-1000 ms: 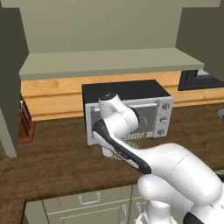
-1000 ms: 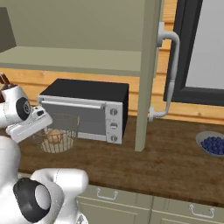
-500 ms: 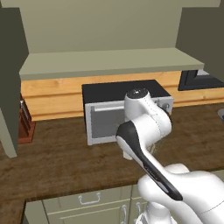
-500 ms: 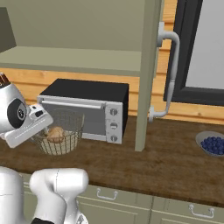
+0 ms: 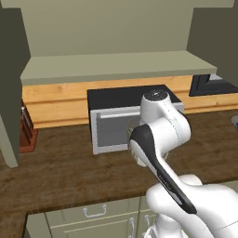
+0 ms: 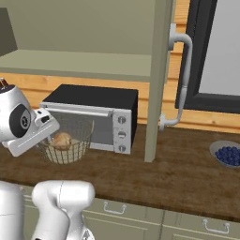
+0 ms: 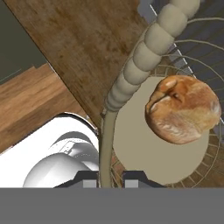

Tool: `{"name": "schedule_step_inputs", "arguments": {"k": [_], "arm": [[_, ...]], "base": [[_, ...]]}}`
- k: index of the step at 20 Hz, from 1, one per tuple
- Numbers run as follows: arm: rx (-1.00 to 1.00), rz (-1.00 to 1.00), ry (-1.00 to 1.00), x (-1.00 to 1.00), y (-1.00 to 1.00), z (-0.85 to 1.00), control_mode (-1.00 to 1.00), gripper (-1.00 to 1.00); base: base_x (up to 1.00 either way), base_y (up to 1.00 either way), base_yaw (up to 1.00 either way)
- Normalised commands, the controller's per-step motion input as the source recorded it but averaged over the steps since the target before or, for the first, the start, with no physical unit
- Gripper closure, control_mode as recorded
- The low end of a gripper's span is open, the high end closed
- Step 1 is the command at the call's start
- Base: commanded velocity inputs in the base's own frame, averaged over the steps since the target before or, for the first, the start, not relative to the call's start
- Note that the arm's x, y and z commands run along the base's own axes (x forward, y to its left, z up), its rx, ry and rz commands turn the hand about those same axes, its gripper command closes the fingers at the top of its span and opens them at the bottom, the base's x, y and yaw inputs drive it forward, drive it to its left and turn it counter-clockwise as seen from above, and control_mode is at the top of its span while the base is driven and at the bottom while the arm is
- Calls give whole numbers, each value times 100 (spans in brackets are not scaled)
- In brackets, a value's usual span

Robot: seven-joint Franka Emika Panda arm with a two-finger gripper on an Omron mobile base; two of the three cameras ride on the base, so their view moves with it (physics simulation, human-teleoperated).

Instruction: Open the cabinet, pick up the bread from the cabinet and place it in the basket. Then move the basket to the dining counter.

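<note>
The gripper was clamped on the rim of the basket, its two dark tips set close on either side of the beaded cream edge that ran up and away from them in the hand view. In the right base view the basket hung tilted just above the dark wood worktop, close to the worktop's front edge and in front of the left half of the toaster oven, which stood back toward the wall.

The bread lay inside the basket on its pale flat base, off to the side away from the gripped rim. It was a rounded golden-brown bun, slightly oval, with its long axis running roughly across the hand view; a fold or crease in the crust faced the rim side.

The cabinet hung above the toaster oven with its door swung out. Near the worktop's right end sat a bowl of blueberries.
</note>
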Motion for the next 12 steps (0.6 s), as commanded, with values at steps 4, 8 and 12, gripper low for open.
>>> {"name": "schedule_step_inputs", "arguments": {"k": [4,8,12], "arm": [[0,0,0,0,0,0,-100,100],[0,0,0,-17,2,0,100,100],[0,0,0,0,0,0,100,100]], "base": [[0,0,0],[-25,0,0],[-100,-8,-9]]}}
